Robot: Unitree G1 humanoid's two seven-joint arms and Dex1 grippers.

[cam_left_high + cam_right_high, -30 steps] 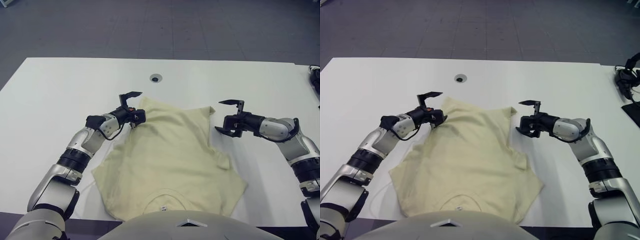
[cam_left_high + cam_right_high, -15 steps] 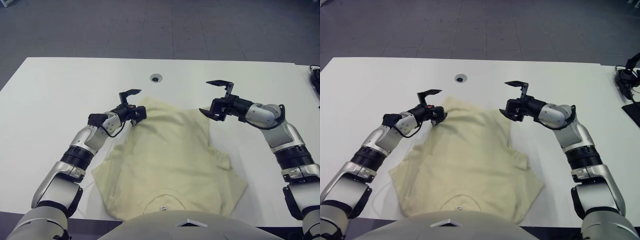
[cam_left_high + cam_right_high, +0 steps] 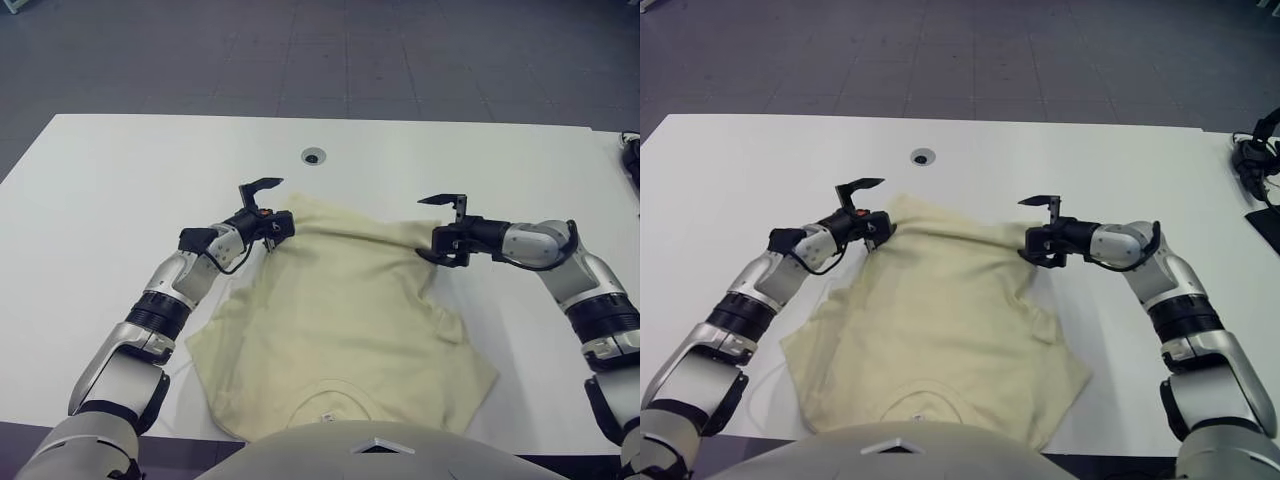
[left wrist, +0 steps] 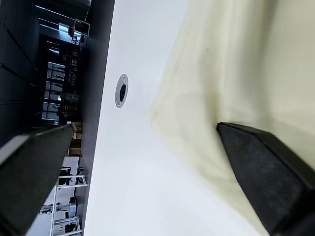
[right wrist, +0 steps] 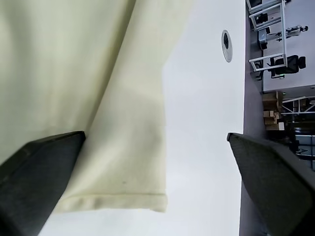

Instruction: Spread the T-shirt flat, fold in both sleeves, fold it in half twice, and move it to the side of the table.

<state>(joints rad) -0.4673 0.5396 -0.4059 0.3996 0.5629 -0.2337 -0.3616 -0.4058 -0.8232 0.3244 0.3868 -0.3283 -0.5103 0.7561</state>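
The right end effector (image 3: 422, 230) has just swung back in and dropped. A second ago it hung off to the side of the T-shirt (image 3: 340, 310); half a second ago it was lifted and farther out over the counter (image 3: 120, 180). Now it sits low at the shirt's far right corner, fingers apart, with the hem corner lying between them in the right wrist view. It has not closed on the cloth.

The left end effector (image 3: 272, 212) has hardly shifted in that time. It stays at the far left corner, fingers likewise apart, the upper one raised and the lower one down at the fabric.

The shirt lies in the middle of the counter, collar toward the robot, hem toward the grommet hole (image 3: 313, 156). Its far edge looks drawn out a little more to the right than before, though the right sleeve (image 3: 445, 325) is still bunched.

To my eye both arms are now placed at the hem corners, ready to pinch and pull. The spreading step seems under way, with no folding begun.
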